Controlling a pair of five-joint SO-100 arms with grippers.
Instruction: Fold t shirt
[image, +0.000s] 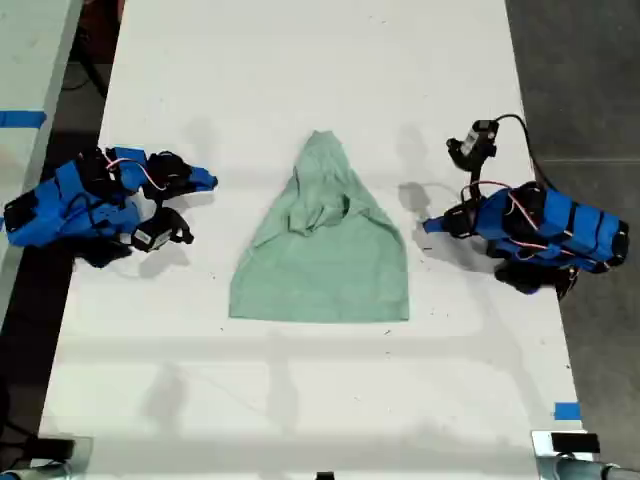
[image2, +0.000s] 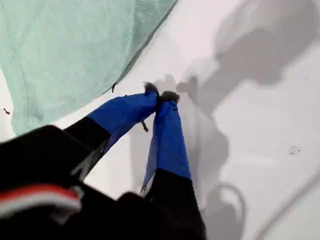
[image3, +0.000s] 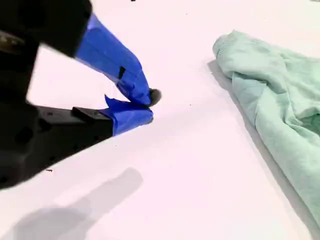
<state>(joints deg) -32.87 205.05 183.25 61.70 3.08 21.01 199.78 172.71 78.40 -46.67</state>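
The pale mint-green t shirt (image: 322, 250) lies flat and wrinkled in the middle of the white table (image: 300, 60). Its narrow bunched end points to the far side and its wide straight hem to the near side. My first gripper (image: 430, 225) rests at the exterior view's right, a short way off the cloth's edge, its blue fingertips (image2: 160, 95) pressed together and holding nothing. The t shirt (image2: 70, 55) fills one corner of the first wrist view. My second gripper (image: 207, 181) lies at the exterior view's left, farther from the t shirt (image3: 270, 95). Its jaws (image3: 149, 104) are shut and empty.
A small black camera (image: 475, 140) on a stalk rises above the first arm. Blue tape marks sit at the table's near right edge (image: 567, 411) and on a second surface at the exterior view's left (image: 22, 119). Dark floor borders the table on both sides.
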